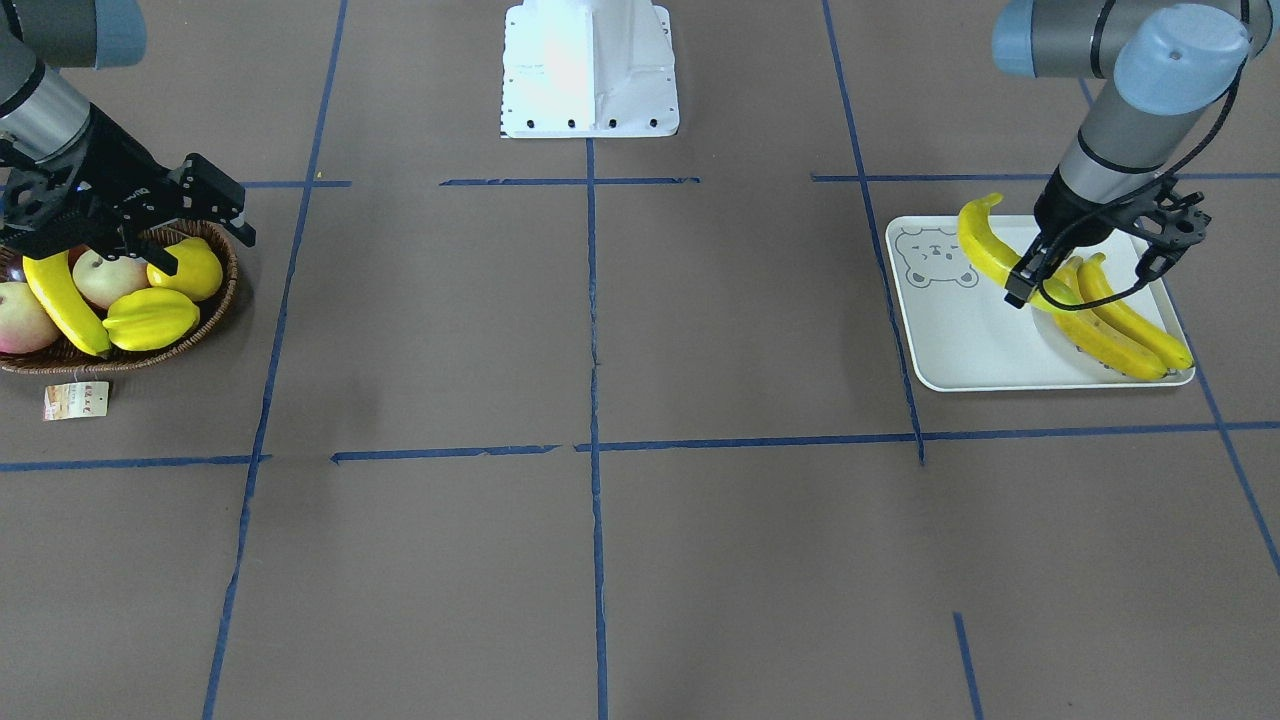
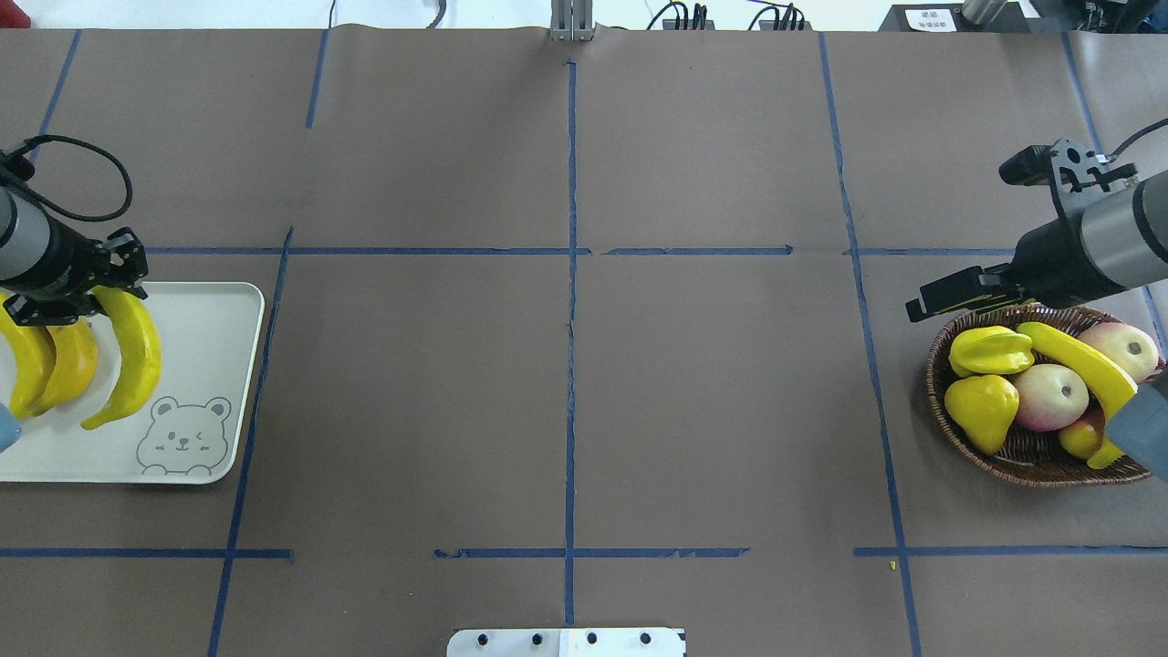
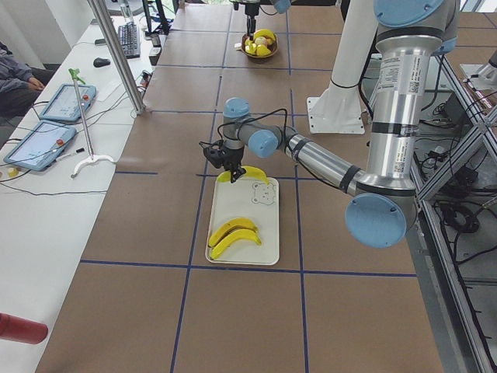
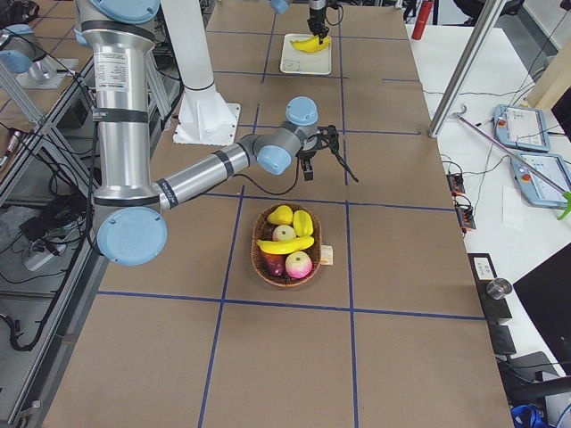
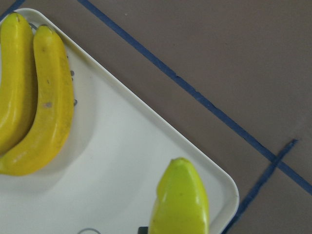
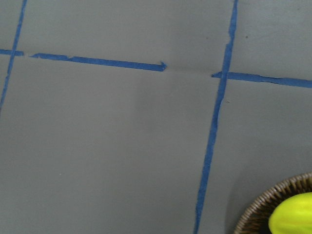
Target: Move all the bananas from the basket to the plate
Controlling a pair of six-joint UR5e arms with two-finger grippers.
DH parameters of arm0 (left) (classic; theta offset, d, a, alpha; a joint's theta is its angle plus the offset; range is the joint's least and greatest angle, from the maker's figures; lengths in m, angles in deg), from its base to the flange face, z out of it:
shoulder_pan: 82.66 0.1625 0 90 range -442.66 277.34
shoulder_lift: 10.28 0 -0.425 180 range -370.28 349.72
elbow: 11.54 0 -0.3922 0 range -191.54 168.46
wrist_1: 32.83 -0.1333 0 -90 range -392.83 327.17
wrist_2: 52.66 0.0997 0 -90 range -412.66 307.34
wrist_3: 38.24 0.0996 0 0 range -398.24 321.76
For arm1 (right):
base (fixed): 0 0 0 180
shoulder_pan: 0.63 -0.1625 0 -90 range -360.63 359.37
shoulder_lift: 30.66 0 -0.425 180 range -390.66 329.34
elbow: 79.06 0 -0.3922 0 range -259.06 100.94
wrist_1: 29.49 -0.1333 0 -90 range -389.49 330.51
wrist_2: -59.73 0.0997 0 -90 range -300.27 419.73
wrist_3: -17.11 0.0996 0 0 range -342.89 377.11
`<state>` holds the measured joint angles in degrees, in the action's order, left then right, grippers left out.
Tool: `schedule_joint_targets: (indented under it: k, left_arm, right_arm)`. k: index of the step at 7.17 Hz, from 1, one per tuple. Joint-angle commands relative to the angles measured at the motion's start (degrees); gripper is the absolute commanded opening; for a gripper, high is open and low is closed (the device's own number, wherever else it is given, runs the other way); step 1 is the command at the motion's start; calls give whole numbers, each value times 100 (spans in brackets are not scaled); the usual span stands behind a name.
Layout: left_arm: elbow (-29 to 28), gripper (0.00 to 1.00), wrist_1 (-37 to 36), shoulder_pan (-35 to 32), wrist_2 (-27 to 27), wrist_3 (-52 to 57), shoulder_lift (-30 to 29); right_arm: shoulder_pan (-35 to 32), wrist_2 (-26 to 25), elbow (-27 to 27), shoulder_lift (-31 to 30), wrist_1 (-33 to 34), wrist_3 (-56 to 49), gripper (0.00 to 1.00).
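My left gripper (image 1: 1030, 285) is shut on one of the bananas (image 1: 985, 250), holding it tilted over the plate (image 1: 960, 340) beside the printed bear face. Whether it touches the plate I cannot tell. Two more bananas (image 2: 27, 360) (image 2: 73, 365) lie side by side on the plate (image 2: 210, 319). One banana (image 2: 1081, 360) rests in the basket (image 2: 940, 383) among other fruit. Over the basket's far rim hovers my right gripper (image 2: 954, 297), open and holding nothing. The left wrist view shows the held banana's tip (image 5: 180, 204) above the plate's corner.
The basket also holds a starfruit (image 2: 990, 351), a yellow pear-shaped fruit (image 2: 981, 411) and apples (image 2: 1049, 397). Its paper tag (image 1: 75, 400) lies on the table beside it. The robot's white base (image 1: 590, 70) stands mid-table. Blue tape lines cross the brown surface between basket and plate.
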<state>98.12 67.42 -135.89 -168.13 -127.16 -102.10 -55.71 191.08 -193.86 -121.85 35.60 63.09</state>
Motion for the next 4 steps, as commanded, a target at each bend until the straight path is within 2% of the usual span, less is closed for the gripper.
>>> schedule_joint_targets:
  k: [1, 2, 4]
  left_arm:
    - [-949, 14, 989, -108, -11, -80, 129]
    - [-1320, 16, 1605, -99, -11, -186, 129]
    - [-1464, 23, 1681, -108, -2, -178, 138]
  right_arm:
    - [-231, 102, 11, -345, 4, -587, 100]
    - [-249, 102, 2, -355, 4, -616, 100]
    - [-249, 102, -15, -356, 4, -616, 100]
